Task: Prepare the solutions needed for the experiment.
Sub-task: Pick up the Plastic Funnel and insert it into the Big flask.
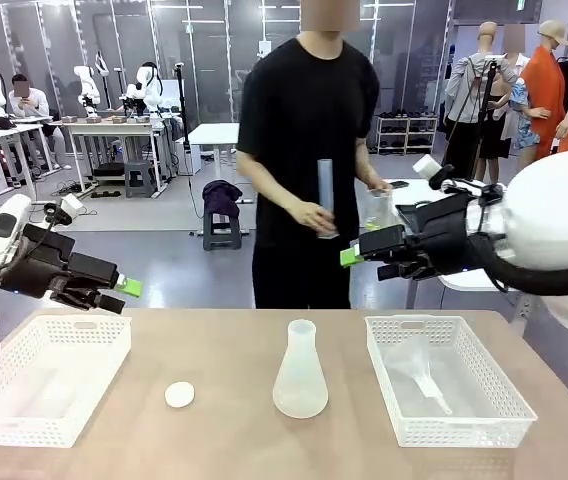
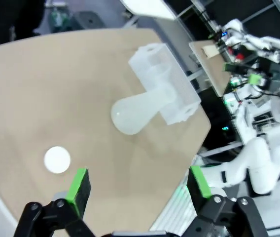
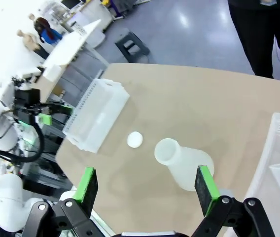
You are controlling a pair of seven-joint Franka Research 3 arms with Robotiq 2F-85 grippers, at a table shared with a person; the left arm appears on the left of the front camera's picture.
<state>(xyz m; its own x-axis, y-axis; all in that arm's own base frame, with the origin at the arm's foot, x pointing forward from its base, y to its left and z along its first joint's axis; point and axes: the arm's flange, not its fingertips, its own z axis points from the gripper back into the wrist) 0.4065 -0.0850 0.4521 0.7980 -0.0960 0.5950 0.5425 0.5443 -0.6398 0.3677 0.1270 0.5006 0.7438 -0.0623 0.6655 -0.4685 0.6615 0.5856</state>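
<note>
Hovering above the table, the left gripper and the right gripper both have their jaws spread wide, with nothing between them. Below and between them a frosted flask stands upright, with a white cap near it on the left gripper's side. A white basket sits under the left gripper. A second basket, under the right gripper, holds a funnel. Beyond the right gripper's tips a person holds a tall cylinder and a small clear vessel. Its pale yellowish tint may be the solution, though I cannot tell for sure.
</note>
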